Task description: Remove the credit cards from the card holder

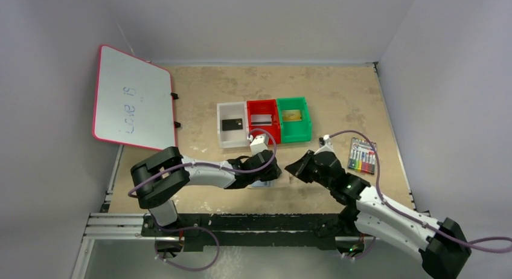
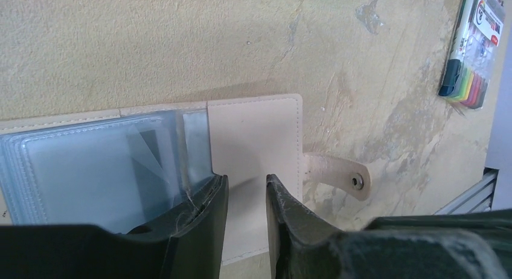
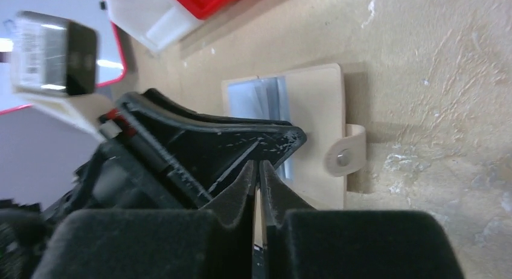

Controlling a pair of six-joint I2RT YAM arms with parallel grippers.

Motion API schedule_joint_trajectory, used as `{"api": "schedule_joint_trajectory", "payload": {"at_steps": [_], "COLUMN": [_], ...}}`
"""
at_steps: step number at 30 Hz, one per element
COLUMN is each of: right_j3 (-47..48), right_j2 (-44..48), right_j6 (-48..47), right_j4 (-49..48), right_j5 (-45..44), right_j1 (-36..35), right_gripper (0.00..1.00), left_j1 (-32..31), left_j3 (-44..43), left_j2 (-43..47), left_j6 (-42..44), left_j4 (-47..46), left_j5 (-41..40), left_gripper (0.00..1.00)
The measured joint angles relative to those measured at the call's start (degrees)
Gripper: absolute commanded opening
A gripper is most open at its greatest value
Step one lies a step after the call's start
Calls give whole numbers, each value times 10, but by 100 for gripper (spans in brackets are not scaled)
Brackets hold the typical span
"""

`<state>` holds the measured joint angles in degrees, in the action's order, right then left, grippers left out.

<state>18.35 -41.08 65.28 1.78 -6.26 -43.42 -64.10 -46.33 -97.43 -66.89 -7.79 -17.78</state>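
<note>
Lying open on the worktop point(image 1: 338, 98), low in the middle of the top view, the card holder point(image 2: 253, 140) sits mostly under the left end effector point(image 2: 247, 182). In the left wrist view its clear sleeves point(image 2: 90, 170) fill the lower left of the frame. The tan cover panel runs down the centre, and a snap tab point(image 2: 338, 173) sticks out to the right. The left end effector's two fingers stand a little apart, with the tan panel showing through the gap. The finger on the left of the frame touches the edge of the sleeves, and the other sits over the tan panel. Whether a card lies inside the sleeves cannot be told.

The right end effector point(image 3: 258, 167) is just to the right of the holder, its pads drawn together to a thin slit. Whether anything thin sits in that slit cannot be told.

Above the holder in the top view, three bins stand side by side. The white bin point(image 1: 232, 140) holds a black card point(image 1: 232, 124), the red bin point(image 1: 263, 104) a silvery card point(image 1: 261, 118), and the green bin point(image 1: 294, 134) a gold card point(image 1: 293, 115). A pack of markers point(image 1: 362, 157) lies at the right, and a pink-framed whiteboard point(image 1: 133, 98) leans at the upper left.
</note>
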Motion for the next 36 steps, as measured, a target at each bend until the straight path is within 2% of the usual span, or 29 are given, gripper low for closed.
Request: {"api": "schedule_joint_trajectory", "payload": {"at_steps": [9, 12, 16, 20, 25, 36], "right_j3": [1, 3, 5, 16, 35, 38], "right_j2": [-167, -199, -219, -222, -224, -269], "right_j6": [-9, -12, -26, -49, -71, -84], "right_j4": [-44, -47, -47, -44, -48, -60], "right_j5": [34, 32, 29, 28, 29, 39], "right_j1": [0, 0, 0, 0, 0, 0], "right_gripper": [0, 1, 8, 14, 13, 10], "left_j1": [-1, -1, -2, -2, -2, -2], "left_j3": [7, 11, 19, 27, 45, 81], "left_j2": [11, 22, 66, 125, 165, 122], "left_j6": [0, 0, 0, 0, -5, -28], "left_j4": [5, 12, 35, 60, 92, 96], "left_j5": [-5, -7, -25, -57, -92, -90], "left_gripper": [27, 34, 44, 50, 51, 51]}}
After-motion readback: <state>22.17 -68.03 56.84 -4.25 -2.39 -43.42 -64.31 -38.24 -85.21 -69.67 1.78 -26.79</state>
